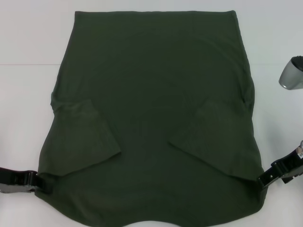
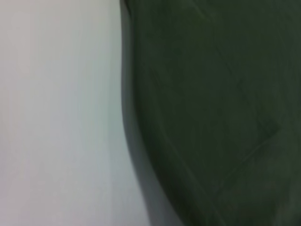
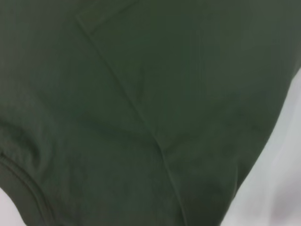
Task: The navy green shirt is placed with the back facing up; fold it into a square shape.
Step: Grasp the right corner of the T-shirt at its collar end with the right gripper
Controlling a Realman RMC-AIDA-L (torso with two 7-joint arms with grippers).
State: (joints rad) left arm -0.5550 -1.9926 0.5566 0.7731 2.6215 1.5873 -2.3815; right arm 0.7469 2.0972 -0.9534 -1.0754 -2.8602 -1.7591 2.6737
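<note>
The navy green shirt (image 1: 156, 118) lies spread across the white table (image 1: 28, 94), plain side up, both sleeves folded inward. The left gripper (image 1: 40, 183) sits at its 8 o'clock corner and the right gripper (image 1: 261, 181) at 4 o'clock, each apparently pinching the shirt's edge, though the fingertips are partly hidden by cloth.

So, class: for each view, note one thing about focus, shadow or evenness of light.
Head view: even light, shirt sharp, folded sleeves readable. Left wrist view: soft focus, a shadow band along the shirt's edge on the table. Right wrist view: blurred, seams faint.
</note>
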